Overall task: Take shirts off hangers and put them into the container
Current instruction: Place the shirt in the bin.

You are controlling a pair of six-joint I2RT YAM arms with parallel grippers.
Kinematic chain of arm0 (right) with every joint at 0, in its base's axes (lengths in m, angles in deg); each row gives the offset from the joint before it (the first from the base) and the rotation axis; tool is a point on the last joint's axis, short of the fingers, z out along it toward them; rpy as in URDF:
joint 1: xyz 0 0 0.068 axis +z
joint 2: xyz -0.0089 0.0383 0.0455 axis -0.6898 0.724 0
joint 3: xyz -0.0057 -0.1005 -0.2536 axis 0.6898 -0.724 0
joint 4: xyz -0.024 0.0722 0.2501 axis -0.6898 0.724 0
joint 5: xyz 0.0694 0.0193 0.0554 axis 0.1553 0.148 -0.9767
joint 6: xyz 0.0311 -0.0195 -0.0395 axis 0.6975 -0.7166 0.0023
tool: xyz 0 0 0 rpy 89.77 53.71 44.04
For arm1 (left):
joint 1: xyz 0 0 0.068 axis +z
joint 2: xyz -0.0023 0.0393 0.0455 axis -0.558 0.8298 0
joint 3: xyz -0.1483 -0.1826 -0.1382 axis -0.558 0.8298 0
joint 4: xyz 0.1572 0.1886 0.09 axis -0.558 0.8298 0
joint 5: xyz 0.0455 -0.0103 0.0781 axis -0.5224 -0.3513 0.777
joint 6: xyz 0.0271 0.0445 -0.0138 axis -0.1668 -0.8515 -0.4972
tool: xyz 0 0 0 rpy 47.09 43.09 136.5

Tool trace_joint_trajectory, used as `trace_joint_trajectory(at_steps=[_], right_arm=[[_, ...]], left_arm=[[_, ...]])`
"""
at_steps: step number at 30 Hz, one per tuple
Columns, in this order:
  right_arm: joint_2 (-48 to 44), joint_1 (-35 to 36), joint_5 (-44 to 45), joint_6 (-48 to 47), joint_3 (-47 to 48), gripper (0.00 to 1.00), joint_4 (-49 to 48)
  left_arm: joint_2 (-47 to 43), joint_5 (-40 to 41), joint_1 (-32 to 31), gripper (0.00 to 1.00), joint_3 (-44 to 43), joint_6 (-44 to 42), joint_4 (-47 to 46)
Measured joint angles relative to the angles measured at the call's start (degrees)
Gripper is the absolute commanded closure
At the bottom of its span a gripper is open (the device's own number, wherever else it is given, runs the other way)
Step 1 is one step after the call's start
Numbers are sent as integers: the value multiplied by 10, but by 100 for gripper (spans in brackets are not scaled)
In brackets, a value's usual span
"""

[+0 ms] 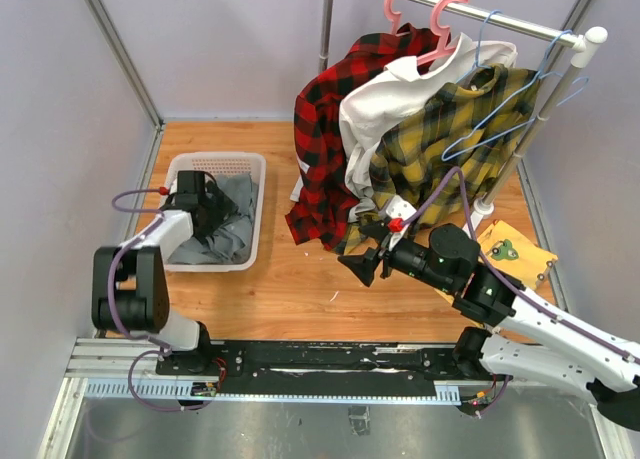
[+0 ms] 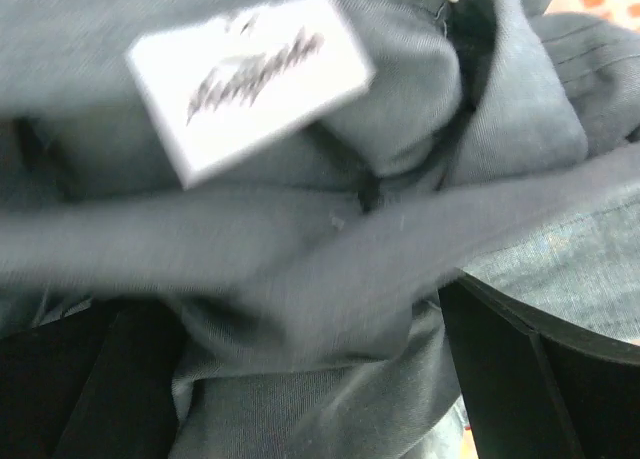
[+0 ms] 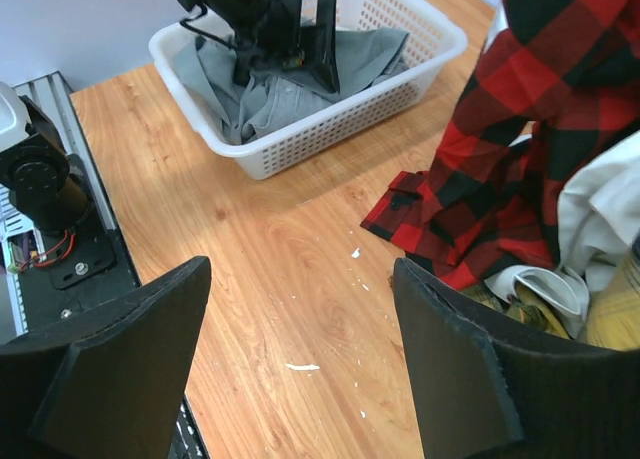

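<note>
The grey shirt lies crumpled in the white container. My left gripper is down in it, open, and grey cloth with a white label fills the space between its fingers. On the rail hang the red-and-black plaid shirt, the white shirt and the yellow plaid shirt, on pink hangers and blue hangers. Below the shirts' hems, my right gripper hangs open and empty over the bare wood. Its wrist view shows the container and the red shirt.
A flat yellow cloth lies at the right by the rack's post. The rack's other post stands at the back. Grey walls close in the wooden table on three sides.
</note>
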Motion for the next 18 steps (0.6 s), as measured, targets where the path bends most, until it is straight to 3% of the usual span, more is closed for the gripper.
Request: trace_joint_trajectory(at_steps=[3, 9, 14, 18], right_arm=[[-26, 0, 17, 0, -11, 25, 9], [-49, 0, 43, 1, -18, 25, 27], [-53, 0, 54, 5, -18, 25, 38], [-53, 0, 57, 7, -18, 25, 41]], left_arm=[[66, -53, 1, 1, -11, -9, -35], [92, -131, 3, 1, -8, 4, -120], [35, -140, -2, 0, 57, 29, -158], [-73, -135, -21, 0, 122, 59, -118]])
